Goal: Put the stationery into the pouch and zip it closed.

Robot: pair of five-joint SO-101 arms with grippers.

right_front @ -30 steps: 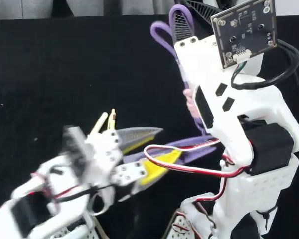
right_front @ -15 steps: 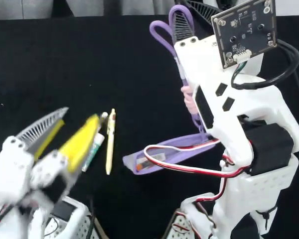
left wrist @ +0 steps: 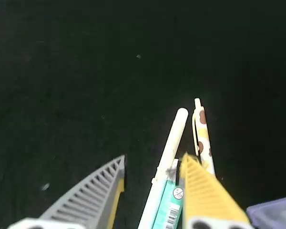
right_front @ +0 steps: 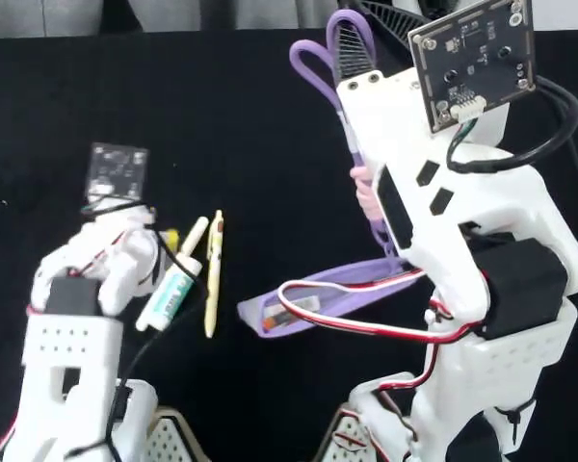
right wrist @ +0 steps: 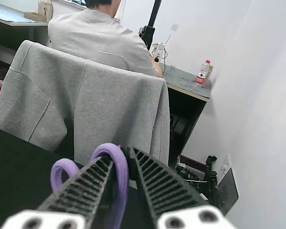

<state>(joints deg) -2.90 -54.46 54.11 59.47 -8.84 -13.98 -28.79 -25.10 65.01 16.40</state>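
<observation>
The purple pouch [right_front: 313, 300] lies open on the black table, with a white and orange item [right_front: 291, 309] showing in its mouth. Its purple strap [right_front: 320, 67] runs upward, and my right gripper [right_front: 345, 37] is shut on the strap loop [right wrist: 115, 167] high above the table. A yellow spotted pen [right_front: 213, 274] [left wrist: 203, 139] and a white and green tube [right_front: 173, 282] [left wrist: 166, 164] lie side by side left of the pouch. My left gripper [left wrist: 153, 159] [right_front: 169, 252] is open low over them, with the white and green tube between its fingers. A pouch corner [left wrist: 276, 212] shows beside the yellow finger.
The right arm's white body [right_front: 462, 250] and red and white cable [right_front: 366, 322] hang over the pouch's right half. The black table [right_front: 125, 87] is bare at the back left. A grey jacket over a chair [right wrist: 86, 105] stands beyond the table.
My left arm has swung away from the pouch mouth to the left and come down over the pen and the tube. The right arm has kept still with the strap.
</observation>
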